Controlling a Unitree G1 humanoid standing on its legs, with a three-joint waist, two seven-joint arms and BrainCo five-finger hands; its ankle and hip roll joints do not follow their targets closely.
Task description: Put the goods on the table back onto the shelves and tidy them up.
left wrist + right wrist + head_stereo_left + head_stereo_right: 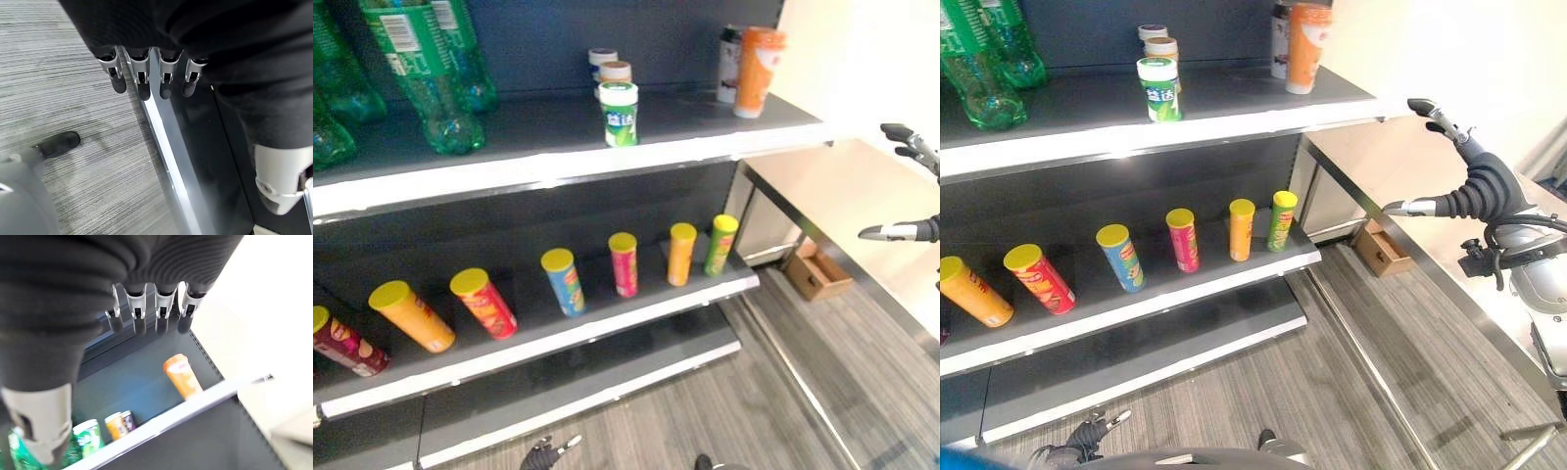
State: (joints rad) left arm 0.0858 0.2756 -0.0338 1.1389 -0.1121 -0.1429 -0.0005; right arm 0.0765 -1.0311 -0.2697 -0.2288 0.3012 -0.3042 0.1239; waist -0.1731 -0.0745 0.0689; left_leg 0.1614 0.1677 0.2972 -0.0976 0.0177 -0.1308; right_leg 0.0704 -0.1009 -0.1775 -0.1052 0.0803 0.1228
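Observation:
My right hand (pixel 1477 186) hangs open and empty above the pale table (pixel 842 186), to the right of the shelves; its fingers (pixel 164 308) are straight. My left hand (pixel 546 452) hangs low by the floor with relaxed fingers (pixel 142 78), holding nothing. On the top shelf (pixel 558 157) are green bottles (pixel 421 69), a green-and-white jar (pixel 620 113) at the front edge with two small jars behind it, and an orange tub (pixel 759 70). On the middle shelf (pixel 607 328) several yellow-lidded chip cans (pixel 625 264) stand in a leaning row.
A cardboard box (pixel 818 274) sits on the floor under the table. The table's metal edge and leg (pixel 1361 206) run beside the shelf end. A lower shelf board (pixel 607 377) juts out over the grey striped floor (pixel 754 411).

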